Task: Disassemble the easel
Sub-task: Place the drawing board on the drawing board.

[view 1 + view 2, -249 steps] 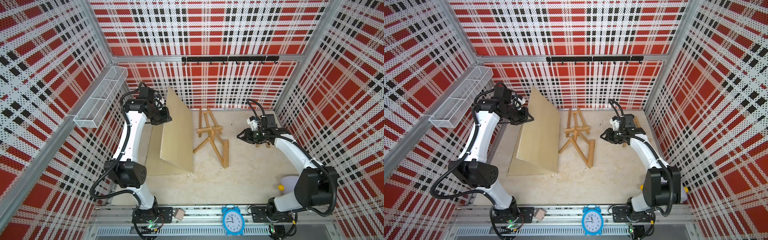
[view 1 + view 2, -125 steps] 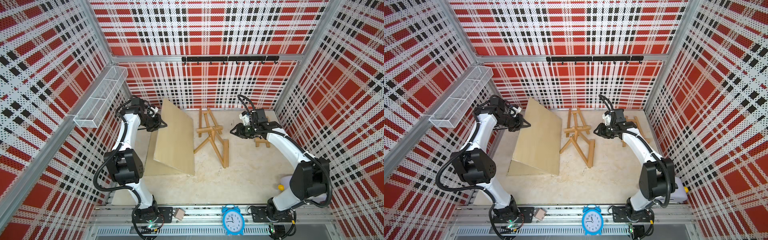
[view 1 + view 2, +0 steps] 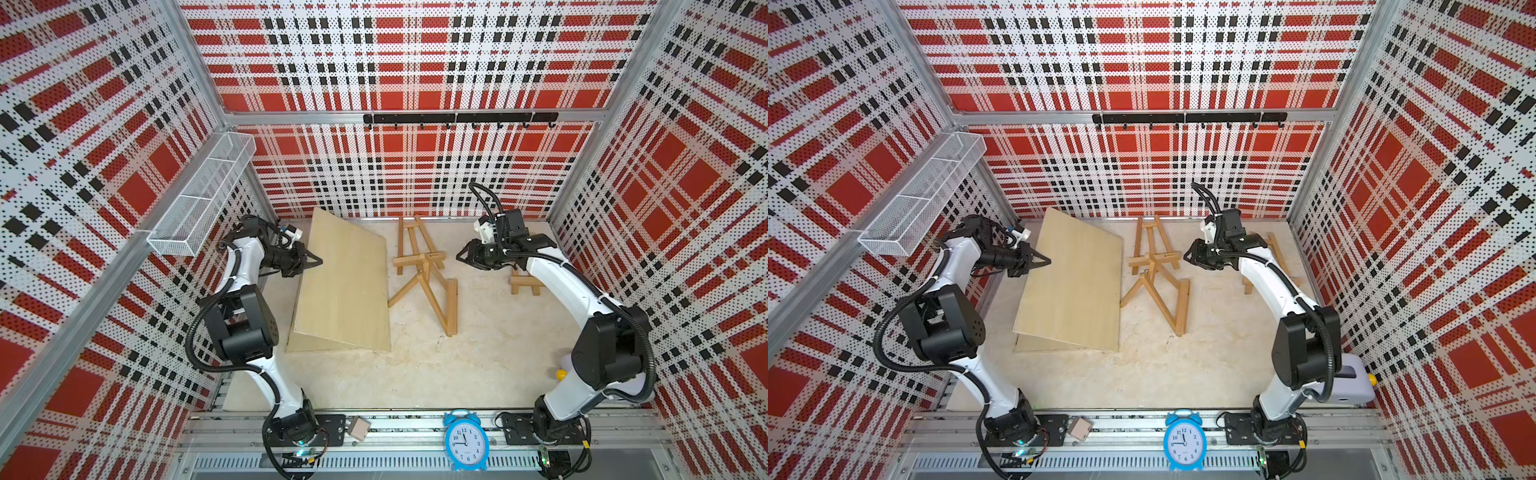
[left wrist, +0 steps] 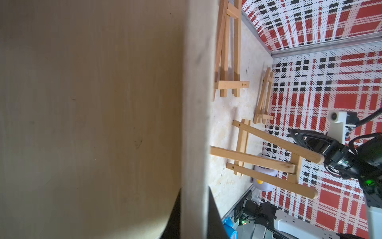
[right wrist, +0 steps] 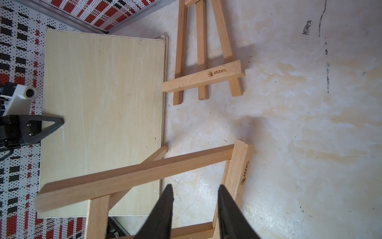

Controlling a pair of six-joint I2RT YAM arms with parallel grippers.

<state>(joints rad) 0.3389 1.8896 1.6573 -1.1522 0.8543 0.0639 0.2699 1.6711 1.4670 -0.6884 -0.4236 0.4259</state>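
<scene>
I'm pinching the tilted board's edge with my left pincer, right pincer hovering spread beside the big easel.

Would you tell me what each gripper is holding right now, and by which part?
The left gripper grips the wooden board by its raised side edge; the right gripper is open, holding nothing.

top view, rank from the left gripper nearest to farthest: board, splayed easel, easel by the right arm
1. board: left side, held in the left gripper.
2. splayed easel: centre.
3. easel by the right arm: far right, partly hidden.
</scene>
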